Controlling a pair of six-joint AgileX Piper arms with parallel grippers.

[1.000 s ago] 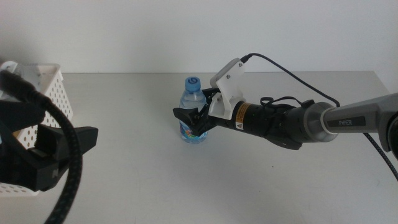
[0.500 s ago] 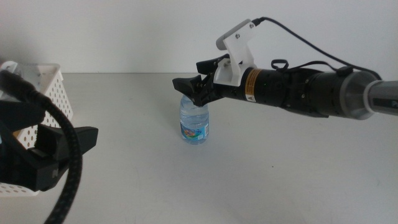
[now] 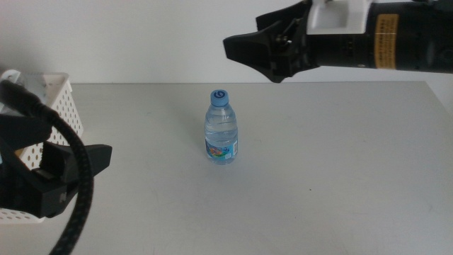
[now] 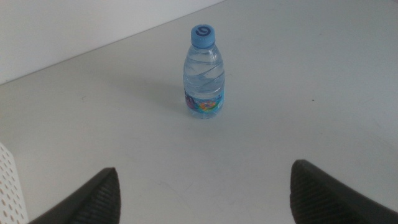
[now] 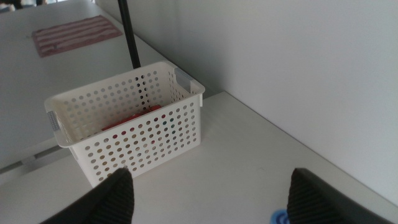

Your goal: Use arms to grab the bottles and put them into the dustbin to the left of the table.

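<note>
One water bottle [image 3: 221,127] stands upright at centre frame on the grey table [image 3: 340,177] in the middle view, blue cap on, touched by nothing. Right gripper [image 3: 258,53] is in the upper right of the frame, high above and clear of the bottle, jaws spread and empty. Left gripper [image 4: 202,186] is at lower left in the middle view; its wrist view shows both jaws wide apart, nothing between them, bottle [image 4: 204,73] well ahead. White perforated dustbin [image 3: 49,106] is at the left edge; through its holes [image 5: 134,127] the right wrist view shows something red lying inside, item not identifiable. Judgement: the bottle is ungrasped, and the step in hand is the right gripper withdrawing from it. Next move calls for one gripper to descend, straddle the body below the cap, close, then carry left to the dustbin.
</note>
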